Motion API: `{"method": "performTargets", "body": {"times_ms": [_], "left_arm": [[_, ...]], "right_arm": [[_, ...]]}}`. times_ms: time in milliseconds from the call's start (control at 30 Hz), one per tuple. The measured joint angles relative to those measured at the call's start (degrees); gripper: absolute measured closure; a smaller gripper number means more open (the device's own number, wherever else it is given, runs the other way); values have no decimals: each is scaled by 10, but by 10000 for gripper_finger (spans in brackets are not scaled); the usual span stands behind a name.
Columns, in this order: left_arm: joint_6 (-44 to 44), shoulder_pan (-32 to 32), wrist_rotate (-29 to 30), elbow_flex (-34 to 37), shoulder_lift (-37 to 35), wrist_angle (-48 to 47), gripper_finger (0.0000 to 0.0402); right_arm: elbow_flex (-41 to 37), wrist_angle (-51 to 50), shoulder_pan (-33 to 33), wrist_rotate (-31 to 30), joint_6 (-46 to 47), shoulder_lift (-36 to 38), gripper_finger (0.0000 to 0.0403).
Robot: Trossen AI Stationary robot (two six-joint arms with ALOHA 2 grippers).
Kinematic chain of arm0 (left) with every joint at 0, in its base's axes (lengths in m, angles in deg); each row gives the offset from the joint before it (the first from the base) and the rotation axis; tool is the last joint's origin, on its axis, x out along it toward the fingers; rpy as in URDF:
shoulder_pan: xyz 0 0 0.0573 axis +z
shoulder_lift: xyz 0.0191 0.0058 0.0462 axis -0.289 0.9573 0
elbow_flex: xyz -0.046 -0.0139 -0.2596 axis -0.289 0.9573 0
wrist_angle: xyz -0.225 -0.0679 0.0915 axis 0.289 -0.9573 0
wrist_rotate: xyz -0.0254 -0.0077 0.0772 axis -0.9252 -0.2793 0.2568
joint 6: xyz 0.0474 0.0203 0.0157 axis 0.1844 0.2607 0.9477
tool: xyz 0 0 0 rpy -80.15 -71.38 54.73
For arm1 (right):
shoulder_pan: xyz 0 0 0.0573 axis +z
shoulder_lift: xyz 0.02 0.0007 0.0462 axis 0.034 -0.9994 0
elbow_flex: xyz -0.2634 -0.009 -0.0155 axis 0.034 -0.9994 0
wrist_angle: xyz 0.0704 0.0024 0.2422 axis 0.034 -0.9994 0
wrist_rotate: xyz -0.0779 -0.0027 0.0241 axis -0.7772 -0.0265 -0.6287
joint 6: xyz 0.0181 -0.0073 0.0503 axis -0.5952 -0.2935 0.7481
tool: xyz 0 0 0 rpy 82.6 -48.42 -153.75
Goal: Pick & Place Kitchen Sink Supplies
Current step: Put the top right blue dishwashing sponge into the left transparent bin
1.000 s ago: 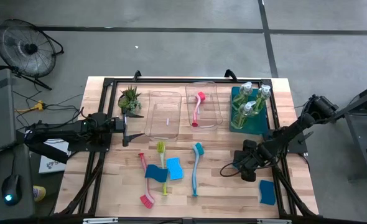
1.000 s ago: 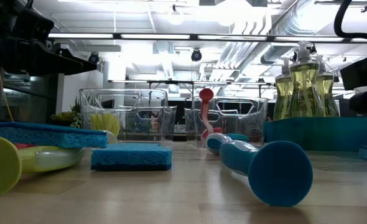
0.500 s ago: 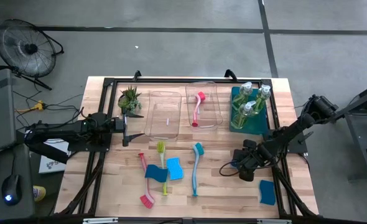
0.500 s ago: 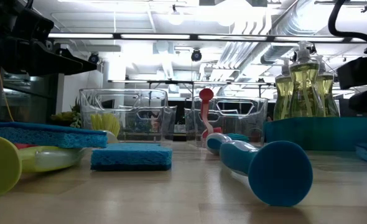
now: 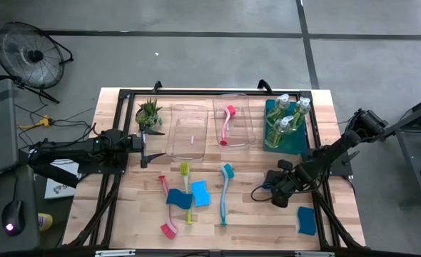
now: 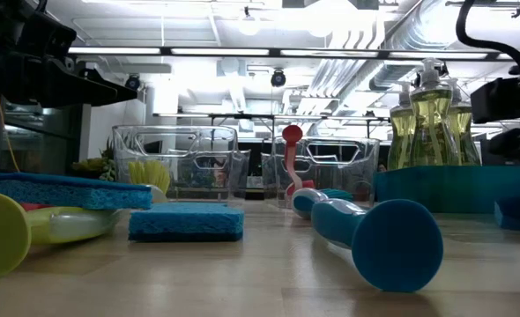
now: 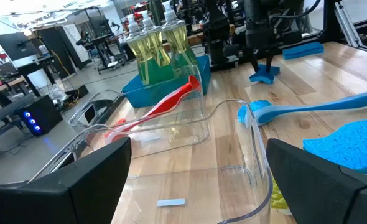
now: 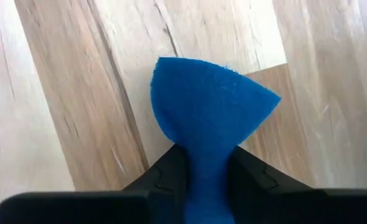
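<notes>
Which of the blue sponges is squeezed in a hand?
The sponge pinched in the right hand, which folds it upward. The corner sponge and the two sponges among the brushes lie flat, untouched.

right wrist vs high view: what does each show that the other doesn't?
Right wrist only: the right gripper pinching a blue sponge, squeezed narrow between the fingers and flaring beyond them, over bare wood.

High only: the whole layout. Left gripper waiting open by the clear bins, soap bottles in the teal bin, brushes and more sponges mid-table, another sponge at the right front.

Both: the wooden table under the right gripper.
</notes>
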Motion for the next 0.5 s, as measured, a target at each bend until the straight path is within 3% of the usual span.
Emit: {"method": "performTargets", "body": {"times_ms": [500], "left_arm": [[0,0,0,0,0,0,35]], "right_arm": [[0,107,-22,-78,-55,48,336]]}}
